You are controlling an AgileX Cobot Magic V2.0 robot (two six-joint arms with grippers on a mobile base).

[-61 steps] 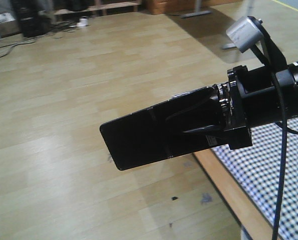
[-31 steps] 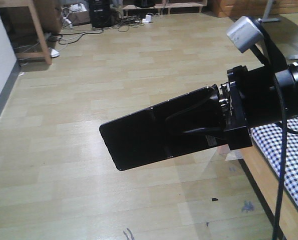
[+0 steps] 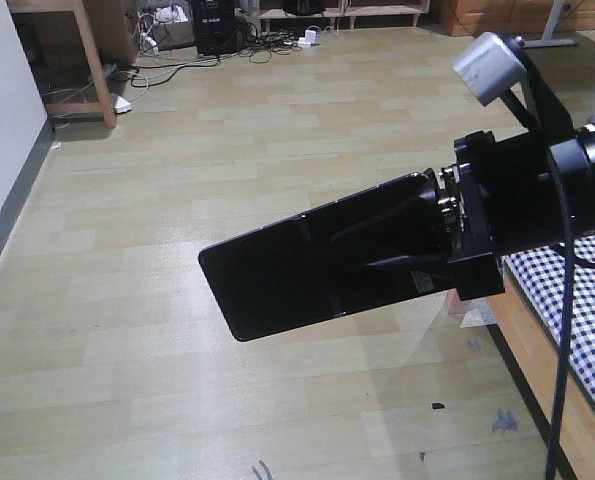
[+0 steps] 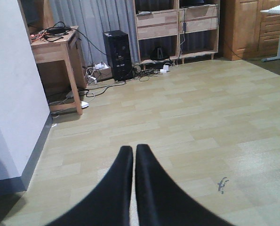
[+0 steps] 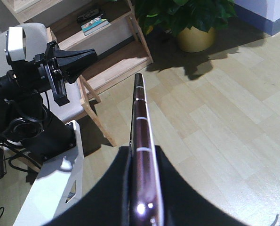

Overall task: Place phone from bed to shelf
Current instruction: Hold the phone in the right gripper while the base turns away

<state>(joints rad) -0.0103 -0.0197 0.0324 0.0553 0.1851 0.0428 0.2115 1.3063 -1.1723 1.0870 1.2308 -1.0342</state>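
Left gripper (image 4: pixel 133 150): black fingers pressed together along their length, nothing between them, hanging over pale wood-plank floor (image 4: pixel 187 122). White wall (image 4: pixel 12 94) at near left, brown wooden desk (image 4: pixel 60 44) and black computer tower (image 4: pixel 117 54) at far left. Right gripper (image 5: pixel 142 157): clamped narrow on slim black smartphone with pinkish metal edge (image 3: pixel 297 270), gripping it at one short end. Front view: phone juts out leftward from the fingers, free end tilted a little down, in the air above the floor. It is off the bed with black-and-white check sheet (image 3: pixel 592 330), which lies at lower right below the arm. Right wrist view: phone seen edge-on, standing on its long edge between the two fingers. Light natural-wood shelf of pale planks (image 5: pixel 116 63) sits at far left, well apart from the phone's tip. Green potted plant in yellow pot (image 5: pixel 196 37) stands to the right of the shelf.
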